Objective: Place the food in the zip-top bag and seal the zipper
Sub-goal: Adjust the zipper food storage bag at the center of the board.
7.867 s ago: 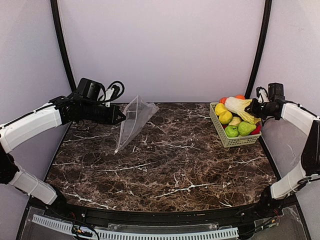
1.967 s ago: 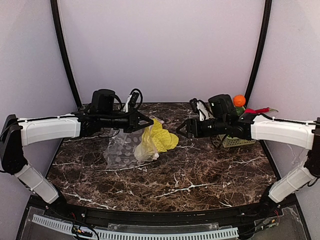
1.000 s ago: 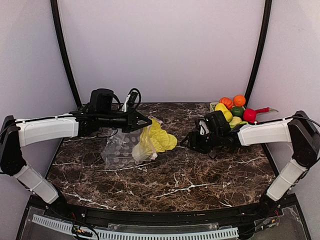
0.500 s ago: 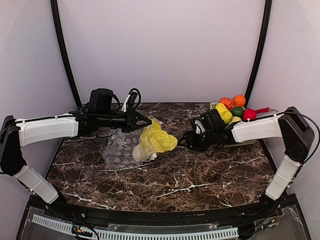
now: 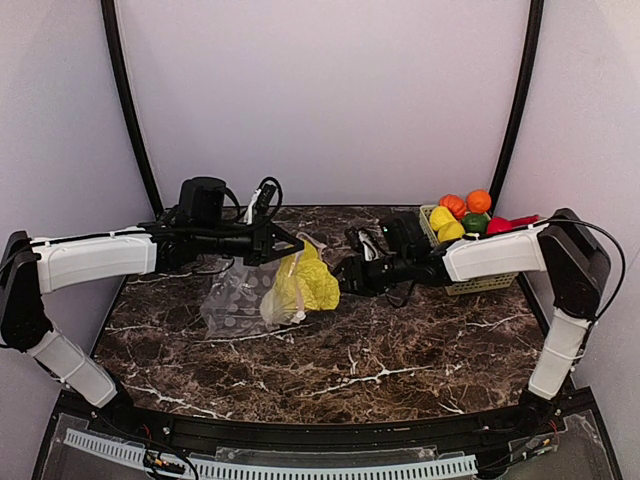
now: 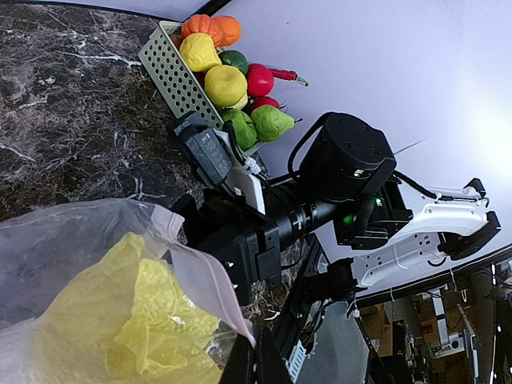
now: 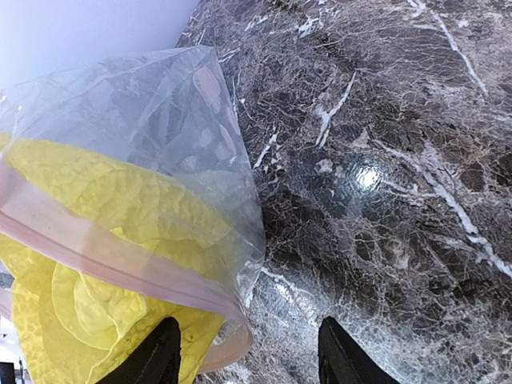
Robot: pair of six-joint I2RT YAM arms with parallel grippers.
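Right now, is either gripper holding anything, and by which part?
The left gripper pinches the zip-top bag by its pink zipper edge; the right gripper, open by the bag's mouth, holds nothing.

Clear plastic zip-top bag (image 5: 236, 300), glossy marbled table (image 5: 400, 352)

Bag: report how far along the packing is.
Under way: the cabbage is partly inside the bag, leaves sticking out past the zipper. In hand: the left gripper is shut on the bag's mouth edge, holding it up; the right gripper is open at the cabbage. Left: the other food lies in the basket, and the zipper is unsealed.
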